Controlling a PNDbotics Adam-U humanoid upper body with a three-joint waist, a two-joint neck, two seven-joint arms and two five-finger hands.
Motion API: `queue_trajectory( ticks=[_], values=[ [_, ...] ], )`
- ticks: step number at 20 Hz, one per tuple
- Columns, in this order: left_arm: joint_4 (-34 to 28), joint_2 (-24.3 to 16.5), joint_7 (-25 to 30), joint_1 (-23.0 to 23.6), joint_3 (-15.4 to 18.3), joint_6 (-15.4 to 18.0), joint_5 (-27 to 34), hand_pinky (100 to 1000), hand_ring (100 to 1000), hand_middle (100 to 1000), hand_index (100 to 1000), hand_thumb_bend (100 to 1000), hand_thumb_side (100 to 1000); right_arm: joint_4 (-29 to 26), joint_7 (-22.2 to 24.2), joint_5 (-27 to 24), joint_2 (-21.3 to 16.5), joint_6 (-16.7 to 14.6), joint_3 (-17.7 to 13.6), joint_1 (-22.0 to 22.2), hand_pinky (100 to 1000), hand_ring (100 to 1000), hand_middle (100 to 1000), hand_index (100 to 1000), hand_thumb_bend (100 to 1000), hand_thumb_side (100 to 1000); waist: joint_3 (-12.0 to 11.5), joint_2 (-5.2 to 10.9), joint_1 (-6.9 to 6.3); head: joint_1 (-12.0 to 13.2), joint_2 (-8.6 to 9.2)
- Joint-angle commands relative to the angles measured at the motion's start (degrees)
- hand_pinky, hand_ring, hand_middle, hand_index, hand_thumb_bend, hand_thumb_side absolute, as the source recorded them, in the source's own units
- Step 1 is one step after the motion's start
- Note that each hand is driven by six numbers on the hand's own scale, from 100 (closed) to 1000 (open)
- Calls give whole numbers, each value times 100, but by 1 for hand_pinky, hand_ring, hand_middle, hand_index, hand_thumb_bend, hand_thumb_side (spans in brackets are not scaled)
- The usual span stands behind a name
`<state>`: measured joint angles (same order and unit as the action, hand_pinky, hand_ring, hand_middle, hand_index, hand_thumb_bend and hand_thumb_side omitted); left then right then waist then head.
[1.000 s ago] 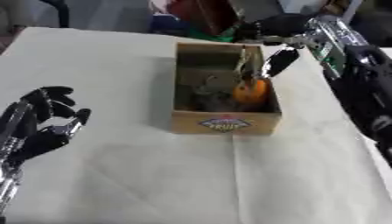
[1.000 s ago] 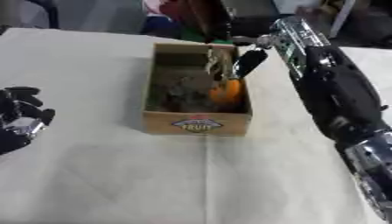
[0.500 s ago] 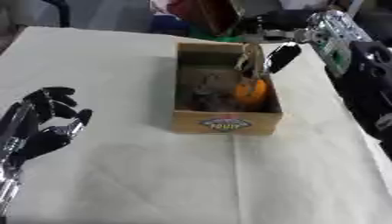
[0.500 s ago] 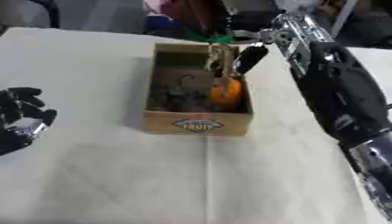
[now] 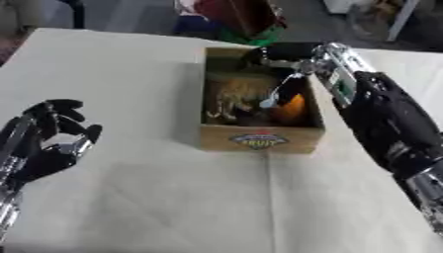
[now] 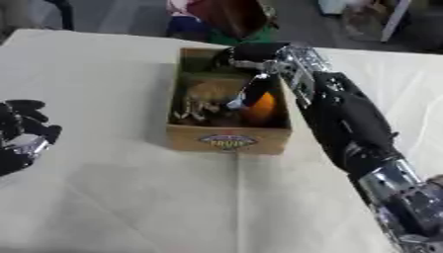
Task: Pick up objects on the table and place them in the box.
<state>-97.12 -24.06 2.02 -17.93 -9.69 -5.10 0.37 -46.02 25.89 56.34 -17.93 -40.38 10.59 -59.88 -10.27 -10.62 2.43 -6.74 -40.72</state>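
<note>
Down at the lower left edge, my left hand [image 5: 48, 141] is hovering idle above the white tablecloth [image 5: 130, 197], fingers relaxed and spread upward, holding nothing. Wide bare cloth is lying between it and the cardboard box [image 5: 259, 140], and more is stretching toward me in front of the box, so that side is giving plenty of open room. The box is sitting near the far middle of the table, its near wall carrying a printed fruit label, its far rim lying close to the table's far edge, where red and green things are crowding just beyond.

Inside the box, a brownish, tangled-looking object [image 5: 232, 96] is lying to the left and an orange, rounded piece [image 5: 294, 105] is sitting against the right wall. My right hand [image 5: 275, 53] is reaching over the far right corner of the box, with a dark finger [image 5: 281, 91] pointing down into it just beside the orange piece; whether the fingers are gripping anything I cannot tell. My right arm [image 5: 385, 118] is running along the box's right side, leaving little space there.
</note>
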Motion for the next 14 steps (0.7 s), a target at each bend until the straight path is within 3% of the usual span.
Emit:
queue_trajectory(
  ticks=[1,7,14],
  values=[
    [-67,-29,33,-95,12,8,-31,664,563,556,753,414,218,78,859,194,73,-1159,-12,-74,796,886,883,942,443,561,-22,74,-22,-30,74],
    [-53,-47,10,-60,38,7,-31,665,562,556,753,412,220,78,686,108,-31,-1159,17,-81,792,878,866,929,443,577,-12,97,9,0,69],
    [-21,-79,-8,11,68,18,-35,666,562,556,753,411,220,-437,808,-623,-533,-1159,119,-51,798,882,869,933,442,599,110,172,50,87,27]
  ],
)
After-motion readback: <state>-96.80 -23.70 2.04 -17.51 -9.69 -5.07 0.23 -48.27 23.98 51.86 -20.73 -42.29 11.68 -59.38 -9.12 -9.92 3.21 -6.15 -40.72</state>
